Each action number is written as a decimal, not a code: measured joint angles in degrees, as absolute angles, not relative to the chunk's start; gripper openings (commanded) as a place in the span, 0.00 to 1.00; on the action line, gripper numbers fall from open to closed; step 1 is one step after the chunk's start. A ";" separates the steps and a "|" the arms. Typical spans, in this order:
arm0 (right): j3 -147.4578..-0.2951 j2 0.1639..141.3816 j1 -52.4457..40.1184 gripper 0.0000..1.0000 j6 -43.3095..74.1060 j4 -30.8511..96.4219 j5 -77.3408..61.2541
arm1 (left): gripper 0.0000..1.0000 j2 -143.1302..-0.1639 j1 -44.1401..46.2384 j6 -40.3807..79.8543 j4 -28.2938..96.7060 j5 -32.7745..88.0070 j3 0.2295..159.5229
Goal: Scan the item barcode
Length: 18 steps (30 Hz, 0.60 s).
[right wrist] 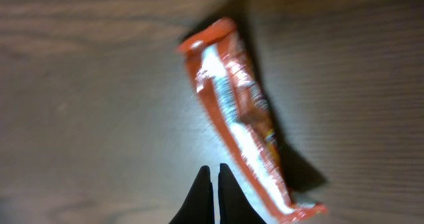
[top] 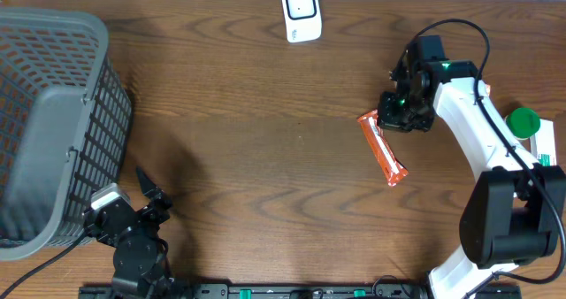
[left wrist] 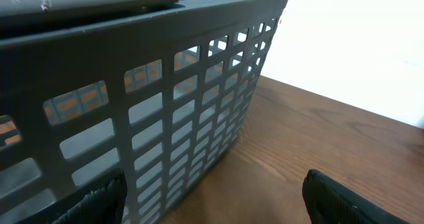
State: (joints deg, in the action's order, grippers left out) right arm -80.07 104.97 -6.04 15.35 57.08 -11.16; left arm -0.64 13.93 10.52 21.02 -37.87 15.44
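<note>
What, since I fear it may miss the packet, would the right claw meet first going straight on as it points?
Probably the wooden table, right beside the orange packet. The shut right claw points at wood along the packet's edge and might graze it; depth is unclear in the wrist view.

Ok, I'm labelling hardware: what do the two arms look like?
Right arm: white links, black joints, a looping black cable, a green light near the wrist. Its tool is slim and black. Left arm: black, with a pale block on it.

Left gripper (top: 152, 192) spread wide; right gripper (right wrist: 214, 175) fingers pressed together.
</note>
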 measured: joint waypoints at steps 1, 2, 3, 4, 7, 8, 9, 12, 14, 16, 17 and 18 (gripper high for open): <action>-80.07 105.23 -6.04 0.01 15.86 56.66 -10.41 | 0.85 -0.64 13.93 10.52 21.02 -37.87 15.44; -80.07 105.47 -6.04 0.01 16.23 56.34 -9.89 | 0.85 -0.64 13.93 10.52 21.02 -37.87 15.46; -80.07 105.67 -6.04 0.01 16.60 56.07 -9.21 | 0.85 -0.64 13.93 10.52 21.02 -37.87 15.46; -80.05 105.84 -6.04 0.01 17.04 55.88 -8.82 | 0.85 -0.64 13.93 10.52 21.02 -37.87 15.44; -80.05 106.34 -6.04 0.01 17.67 55.29 -7.84 | 0.85 -0.64 13.93 10.52 21.02 -37.87 15.46; -80.05 106.63 -6.11 0.01 17.82 55.18 -7.64 | 0.85 -0.64 13.93 10.52 21.02 -37.89 15.44; -80.05 107.18 -6.22 0.01 17.93 55.13 -7.46 | 0.85 -0.64 13.93 10.52 21.02 -37.87 15.44; -80.05 109.73 -7.01 0.01 18.46 54.81 -7.09 | 0.85 -0.64 13.93 10.52 21.02 -37.87 15.44; -80.05 111.77 -7.77 0.01 18.70 54.30 -6.98 | 0.85 -0.64 13.93 10.52 21.02 -37.87 15.46; -80.05 113.65 -8.62 0.01 19.00 53.87 -6.81 | 0.85 -0.64 13.93 10.52 21.02 -37.87 15.44; -80.05 114.54 -8.95 0.01 19.27 53.71 -6.79 | 0.85 -0.64 13.93 10.52 21.02 -37.87 15.46; -80.05 115.15 -9.34 0.01 19.70 53.56 -6.52 | 0.86 -0.64 13.93 10.52 21.02 -37.87 15.44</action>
State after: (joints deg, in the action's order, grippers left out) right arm -80.05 115.15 -9.34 19.70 53.56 -6.52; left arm -0.64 13.93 10.52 21.02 -37.87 15.44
